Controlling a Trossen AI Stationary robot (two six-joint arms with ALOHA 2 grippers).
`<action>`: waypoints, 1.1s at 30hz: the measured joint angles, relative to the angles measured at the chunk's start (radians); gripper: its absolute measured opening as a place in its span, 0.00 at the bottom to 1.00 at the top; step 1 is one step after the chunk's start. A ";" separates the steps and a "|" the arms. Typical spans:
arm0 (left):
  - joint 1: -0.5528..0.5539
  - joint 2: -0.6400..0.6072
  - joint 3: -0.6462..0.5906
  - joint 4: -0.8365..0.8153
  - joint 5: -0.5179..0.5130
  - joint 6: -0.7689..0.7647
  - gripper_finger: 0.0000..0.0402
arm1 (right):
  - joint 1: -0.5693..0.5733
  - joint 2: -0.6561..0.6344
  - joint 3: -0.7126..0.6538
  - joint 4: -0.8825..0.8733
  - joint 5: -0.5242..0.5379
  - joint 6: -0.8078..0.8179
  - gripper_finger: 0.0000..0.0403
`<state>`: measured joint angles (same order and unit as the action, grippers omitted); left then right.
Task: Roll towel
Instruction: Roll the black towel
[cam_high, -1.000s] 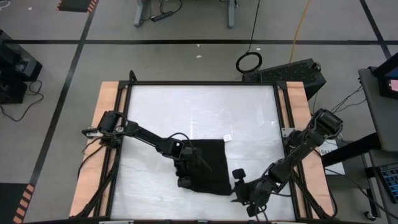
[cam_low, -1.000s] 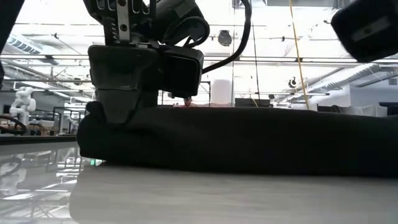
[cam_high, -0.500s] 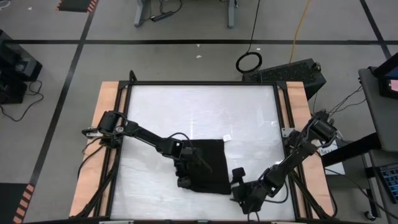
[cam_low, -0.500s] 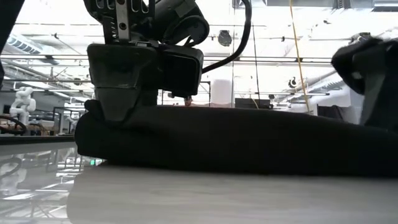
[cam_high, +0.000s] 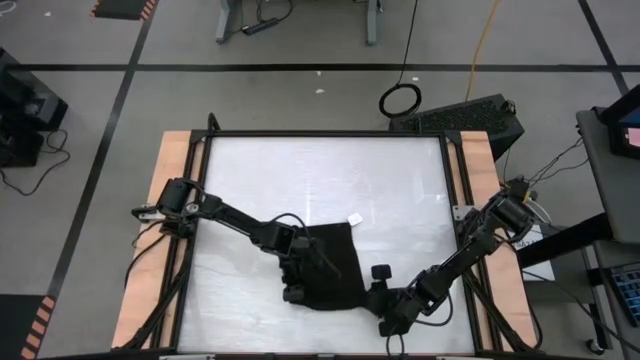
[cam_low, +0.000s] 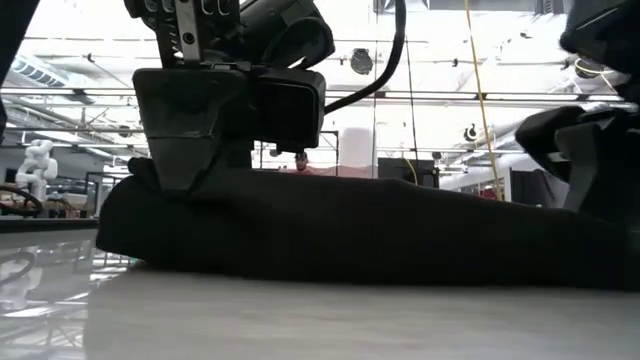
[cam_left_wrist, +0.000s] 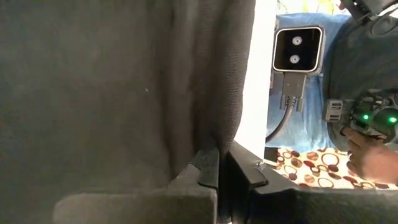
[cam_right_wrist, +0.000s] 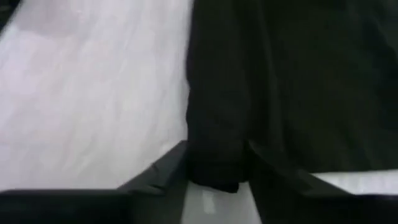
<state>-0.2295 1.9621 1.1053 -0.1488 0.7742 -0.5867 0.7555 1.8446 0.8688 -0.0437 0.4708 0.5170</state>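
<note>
Near the white worktop's (cam_high: 260, 170) front edge, the black towel (cam_high: 330, 262) has bunched narrower, left tool (cam_high: 292, 283) clamped on one end and right tool (cam_high: 372, 297) closing on the other.

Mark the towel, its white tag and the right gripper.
towel (cam_high: 335, 262): high view, middle of the black cloth.
white tag (cam_high: 354, 219): high view, at the towel's far edge.
right gripper (cam_right_wrist: 214, 177): right wrist view, between its fingertips, around the towel's edge.
</note>
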 joint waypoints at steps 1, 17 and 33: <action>0.000 0.000 0.000 0.000 0.000 0.001 0.02 | -0.004 0.000 0.000 -0.001 -0.001 0.001 0.29; -0.041 -0.002 0.006 -0.052 -0.016 -0.039 0.02 | -0.105 -0.098 -0.004 0.024 -0.542 0.334 0.03; -0.052 -0.002 0.004 0.002 0.108 -0.160 0.04 | -0.201 -0.071 -0.006 0.191 -0.855 0.549 0.03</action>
<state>-0.2813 1.9601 1.1091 -0.1466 0.8823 -0.7462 0.5545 1.7733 0.8631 0.1474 -0.3844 1.0657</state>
